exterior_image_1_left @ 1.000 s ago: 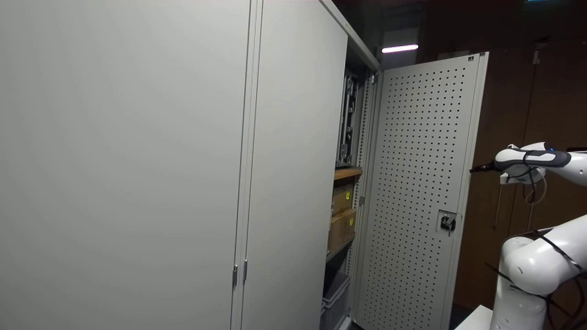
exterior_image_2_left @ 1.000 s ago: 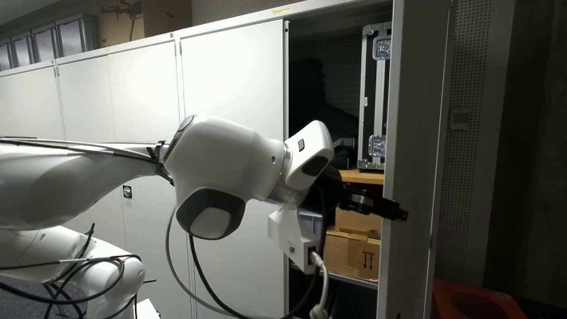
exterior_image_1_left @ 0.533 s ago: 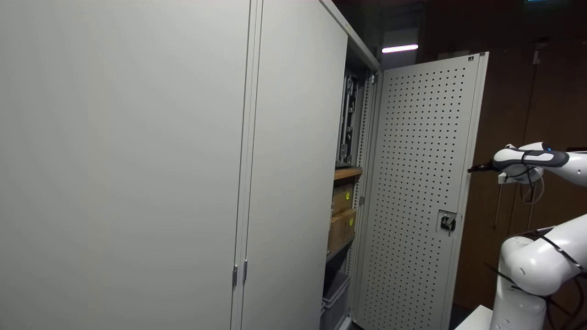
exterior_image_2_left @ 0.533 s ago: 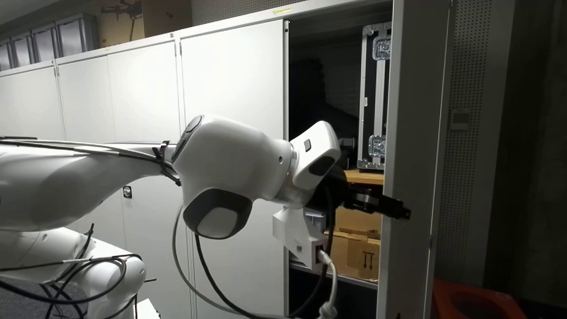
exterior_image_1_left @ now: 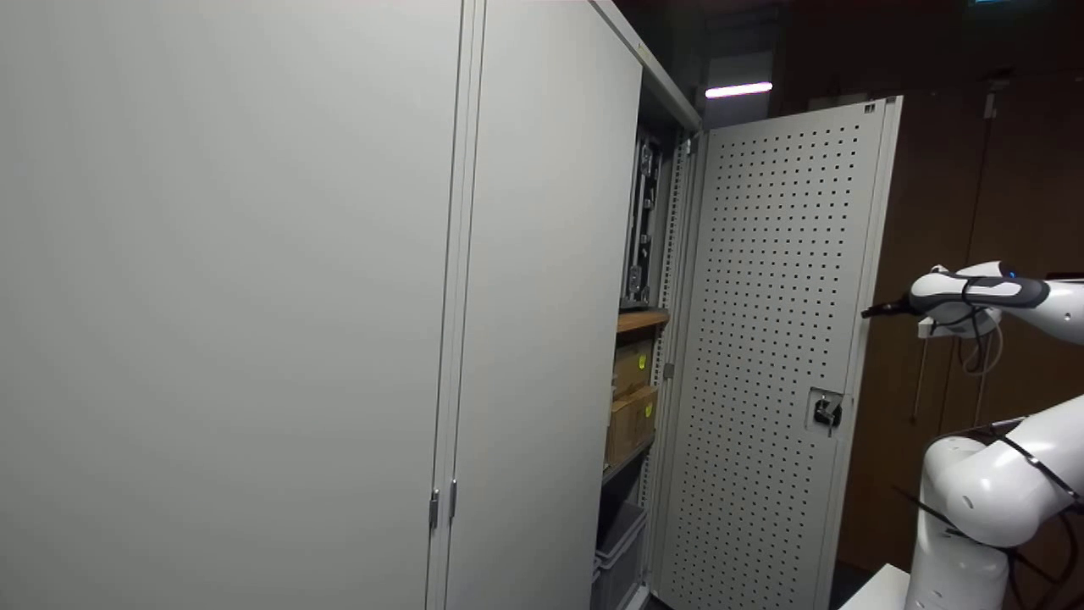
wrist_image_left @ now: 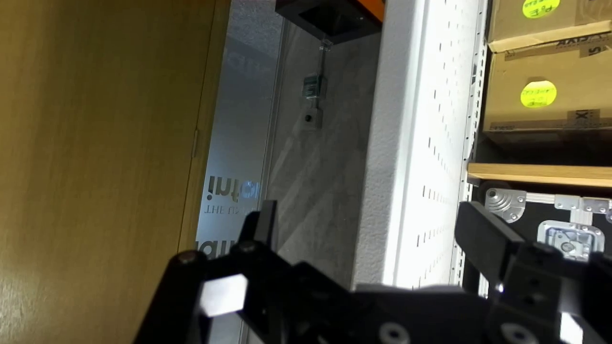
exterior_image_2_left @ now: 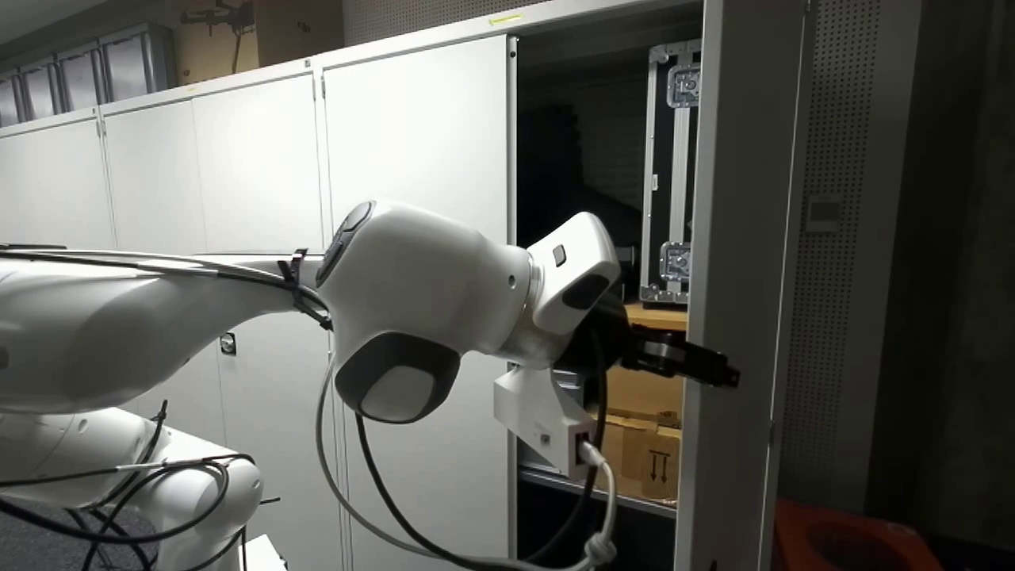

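Observation:
My black gripper (wrist_image_left: 368,204) stands open in the wrist view, its two fingers wide apart with nothing held. Between them in that picture runs the free edge of a light grey cabinet door (wrist_image_left: 380,167), swung open. In both exterior views the gripper (exterior_image_2_left: 733,378) overlaps that door (exterior_image_1_left: 771,339) near its outer edge; whether they touch I cannot tell. The door's inner face is perforated and carries a black latch (exterior_image_1_left: 827,412), lower than the gripper (exterior_image_1_left: 865,313). Past the right finger, a black flight case (wrist_image_left: 530,229) with metal corners shows inside the cabinet.
Cardboard boxes (exterior_image_2_left: 634,452) sit beneath a wooden shelf (exterior_image_2_left: 654,316) inside the cabinet. Grey bins (exterior_image_1_left: 622,551) stand lower down. Closed cabinet doors (exterior_image_2_left: 416,143) lie behind the arm. An orange object (exterior_image_2_left: 856,539) is beyond the door, and a brown wooden wall (wrist_image_left: 105,143) fills the wrist view's left.
The arm and gripper have shifted slightly, rightward and a little up in an exterior view where the arm is close. The cabinet door has not moved, and the gripper looks the same.

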